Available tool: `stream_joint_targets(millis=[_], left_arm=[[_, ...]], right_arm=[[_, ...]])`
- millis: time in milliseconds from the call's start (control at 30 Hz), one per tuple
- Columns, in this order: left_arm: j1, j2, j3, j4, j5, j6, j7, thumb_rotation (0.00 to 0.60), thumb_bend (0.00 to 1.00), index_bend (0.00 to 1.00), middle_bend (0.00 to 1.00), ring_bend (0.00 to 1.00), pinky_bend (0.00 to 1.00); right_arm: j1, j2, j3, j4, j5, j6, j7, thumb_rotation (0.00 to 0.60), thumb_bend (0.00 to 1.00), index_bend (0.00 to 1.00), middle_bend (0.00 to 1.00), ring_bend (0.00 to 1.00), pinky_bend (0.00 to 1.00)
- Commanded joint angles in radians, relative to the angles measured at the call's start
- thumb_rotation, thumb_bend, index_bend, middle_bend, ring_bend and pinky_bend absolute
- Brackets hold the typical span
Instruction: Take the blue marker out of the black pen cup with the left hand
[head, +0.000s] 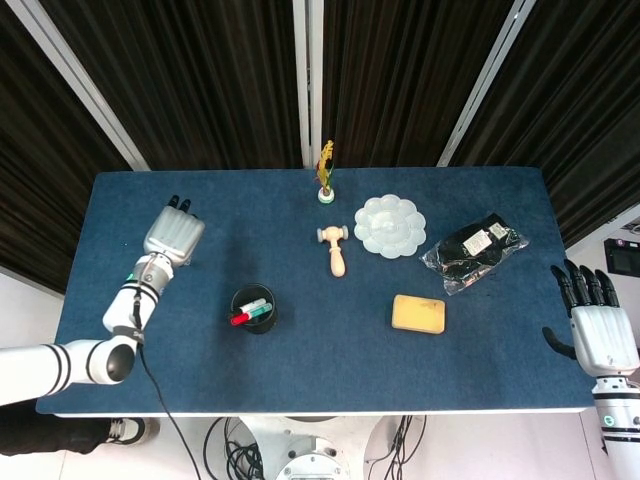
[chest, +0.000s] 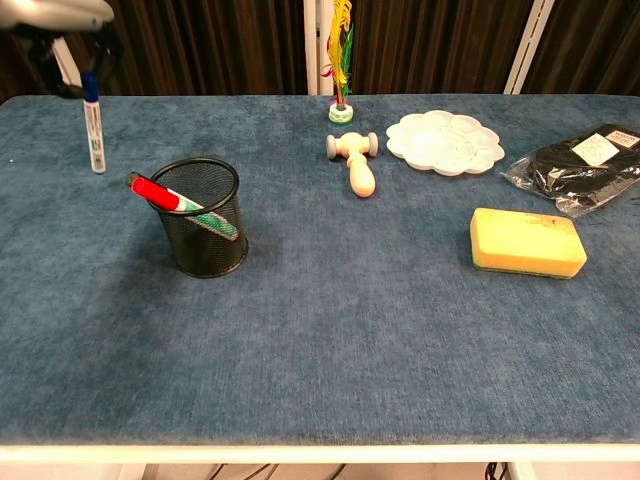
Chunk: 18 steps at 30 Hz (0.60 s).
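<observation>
My left hand (head: 174, 232) hovers over the table's left side, left of the black mesh pen cup (head: 253, 309). In the chest view the left hand (chest: 60, 22) shows at the top left, gripping the blue marker (chest: 94, 130), which hangs upright with its blue cap up, its tip close to the cloth. The head view hides the marker under the hand. The pen cup (chest: 205, 218) holds a red-capped marker (chest: 162, 194) and a black-capped one (chest: 215, 221). My right hand (head: 598, 325) hangs open off the table's right edge.
A wooden mallet (head: 335, 249), a white palette dish (head: 389, 226), a feathered shuttlecock (head: 325, 178), a yellow sponge (head: 418, 313) and a black plastic-wrapped bundle (head: 475, 248) lie across the blue table's middle and right.
</observation>
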Motion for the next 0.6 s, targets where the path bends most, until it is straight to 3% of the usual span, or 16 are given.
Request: stream_joint_targets(millis=[33, 167, 200, 267, 333, 400, 600], left_arm=[[0.016, -0.079, 0.013, 0.064, -0.005, 0.041, 0.075, 0.6, 0.43, 0.74, 0.37, 0.11, 0.12], [0.023, -0.136, 0.007, 0.102, -0.029, 0.058, 0.137, 0.6, 0.42, 0.72, 0.37, 0.11, 0.13], [0.023, -0.145, -0.003, 0.104, -0.039, 0.059, 0.144, 0.6, 0.41, 0.67, 0.36, 0.11, 0.13], [0.025, -0.142, -0.021, 0.091, -0.045, 0.05, 0.138, 0.6, 0.39, 0.46, 0.32, 0.11, 0.12], [0.036, -0.13, -0.04, 0.08, -0.003, 0.039, 0.102, 0.6, 0.36, 0.12, 0.22, 0.11, 0.1], [0.069, -0.131, -0.055, 0.09, 0.099, 0.061, 0.033, 0.6, 0.33, 0.0, 0.17, 0.12, 0.1], [0.197, -0.145, -0.145, 0.097, 0.296, 0.172, -0.255, 0.6, 0.12, 0.0, 0.13, 0.11, 0.1]], right_arm=[[-0.001, 0.0, 0.0, 0.002, 0.001, 0.002, 0.003, 0.6, 0.18, 0.0, 0.0, 0.0, 0.0], [0.001, 0.004, 0.006, 0.001, 0.007, -0.001, 0.008, 0.6, 0.18, 0.0, 0.0, 0.0, 0.0], [0.003, 0.005, 0.006, -0.001, 0.005, 0.0, 0.007, 0.6, 0.18, 0.0, 0.0, 0.0, 0.0], [0.004, 0.006, 0.007, -0.005, -0.001, 0.002, 0.005, 0.6, 0.18, 0.0, 0.0, 0.0, 0.0], [0.004, 0.006, 0.004, -0.008, -0.006, 0.003, 0.002, 0.6, 0.18, 0.0, 0.0, 0.0, 0.0], [0.003, 0.007, 0.002, -0.014, -0.005, 0.001, -0.002, 0.6, 0.18, 0.0, 0.0, 0.0, 0.0], [0.007, 0.002, 0.006, -0.013, 0.005, -0.006, 0.006, 0.6, 0.18, 0.0, 0.0, 0.0, 0.0]])
